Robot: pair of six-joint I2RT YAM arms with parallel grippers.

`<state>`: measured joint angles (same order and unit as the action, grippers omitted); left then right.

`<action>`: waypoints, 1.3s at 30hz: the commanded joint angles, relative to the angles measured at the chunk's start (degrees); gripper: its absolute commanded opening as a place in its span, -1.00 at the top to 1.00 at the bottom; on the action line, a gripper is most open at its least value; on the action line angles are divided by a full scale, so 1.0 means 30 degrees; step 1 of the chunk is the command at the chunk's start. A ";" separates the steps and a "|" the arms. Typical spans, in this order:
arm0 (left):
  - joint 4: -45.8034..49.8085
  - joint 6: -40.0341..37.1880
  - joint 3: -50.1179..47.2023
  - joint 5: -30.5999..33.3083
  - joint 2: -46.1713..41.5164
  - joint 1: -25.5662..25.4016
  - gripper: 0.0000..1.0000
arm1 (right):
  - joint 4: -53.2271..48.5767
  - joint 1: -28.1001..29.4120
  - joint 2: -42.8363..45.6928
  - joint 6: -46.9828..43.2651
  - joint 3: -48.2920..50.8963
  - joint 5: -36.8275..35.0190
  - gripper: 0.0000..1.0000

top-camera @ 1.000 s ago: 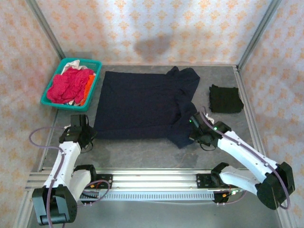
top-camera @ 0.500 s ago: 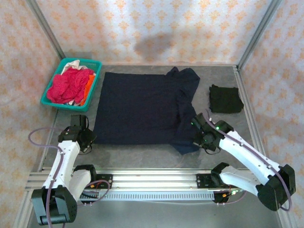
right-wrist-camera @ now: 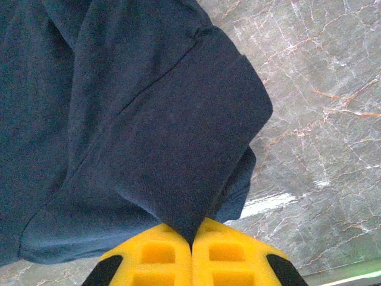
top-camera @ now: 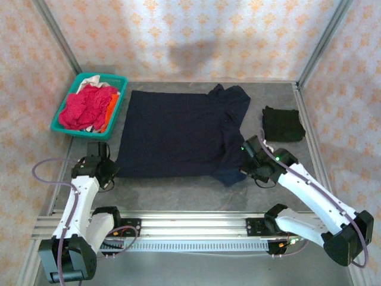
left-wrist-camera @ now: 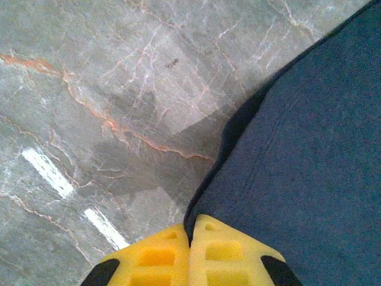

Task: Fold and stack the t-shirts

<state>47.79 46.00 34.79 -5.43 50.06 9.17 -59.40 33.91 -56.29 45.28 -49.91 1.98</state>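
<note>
Navy t-shirt: spread across the middle of the grey marbled table. The left part lies flat; the right side is rumpled, with a sleeve bunched at the far right.
Its near-left corner is pinched in the left gripper, with the yellow pads pressed together on the hem.
A doubled flap at its near-right edge is clamped in the right gripper, jaws closed on the cloth.
Black t-shirt: folded small, at the far right of the table, apart from the navy one.
Left arm: reaches forward along the table's left side, wrist low at the shirt corner.
Right arm: angles inward from its base, wrist at the shirt's near-right edge.
Teal basket: far left, near the navy shirt's left edge. It holds a heaped magenta-red shirt, an orange shirt along its right wall and white cloth at the far end.
</note>
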 commanded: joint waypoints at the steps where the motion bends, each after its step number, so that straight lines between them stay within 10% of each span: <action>1: 0.0652 0.0163 -0.0030 0.1253 0.0191 0.0120 1.00 | -0.0230 -0.0139 0.0046 0.0700 0.1540 0.0815 1.00; 5: 0.0189 0.0893 -0.0698 0.1213 -0.0162 0.0132 1.00 | -0.0318 -0.0170 -0.0355 0.0875 0.2885 0.1679 0.93; 9: -0.0545 0.1026 -0.1222 0.0901 0.0463 0.0135 1.00 | 0.0143 -0.0171 -0.1303 -0.0165 0.1722 0.0472 -0.14; 13: -0.1223 0.1073 -0.1671 0.0814 0.1175 0.0133 1.00 | 0.2328 -0.0563 -0.3466 -0.2555 -0.0824 -0.1362 -0.34; 25: -0.1452 0.1569 -0.2655 0.0903 0.0578 0.0132 1.00 | 0.6973 -0.2954 -1.8331 -0.9187 -1.2864 -0.2254 -0.41; 39: -0.1069 0.1835 -0.2717 0.1084 -0.0333 0.0127 1.00 | 0.3641 -0.4807 -2.4314 -1.1346 -1.9244 0.0748 0.08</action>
<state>43.57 50.50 27.16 -4.19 49.84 9.17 -42.89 19.49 -127.79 14.02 -104.92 1.54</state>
